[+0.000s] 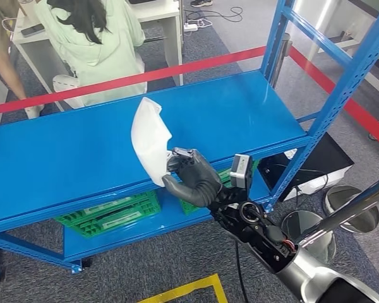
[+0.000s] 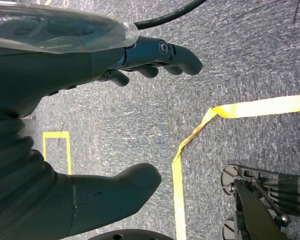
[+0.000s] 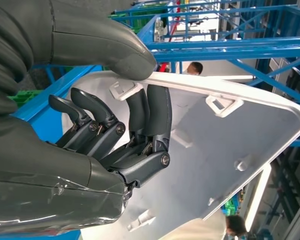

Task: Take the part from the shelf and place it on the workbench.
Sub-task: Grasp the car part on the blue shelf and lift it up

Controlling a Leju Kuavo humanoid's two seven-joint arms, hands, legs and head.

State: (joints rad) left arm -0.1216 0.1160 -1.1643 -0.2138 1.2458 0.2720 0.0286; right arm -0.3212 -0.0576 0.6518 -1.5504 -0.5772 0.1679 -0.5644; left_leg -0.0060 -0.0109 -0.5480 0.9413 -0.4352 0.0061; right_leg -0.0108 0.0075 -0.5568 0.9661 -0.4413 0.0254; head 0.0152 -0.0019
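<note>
The part is a white moulded plastic panel (image 1: 149,139) with clips on its inner face (image 3: 224,145). My right hand (image 1: 193,177) grips its lower edge, thumb on one side and fingers (image 3: 148,115) on the other, and holds it upright, tilted, just above the front of the blue shelf (image 1: 68,158). My left hand (image 2: 103,120) hangs over the grey carpet with its fingers (image 2: 167,55) straight, the thumb apart, and nothing in it.
Green crates (image 1: 111,211) sit on the lower shelf level. A blue upright post (image 1: 340,95) stands at the right, red barrier tape (image 1: 130,79) runs behind the shelf, and a person (image 1: 92,44) sits beyond it. Yellow floor tape (image 1: 187,291) lies in front.
</note>
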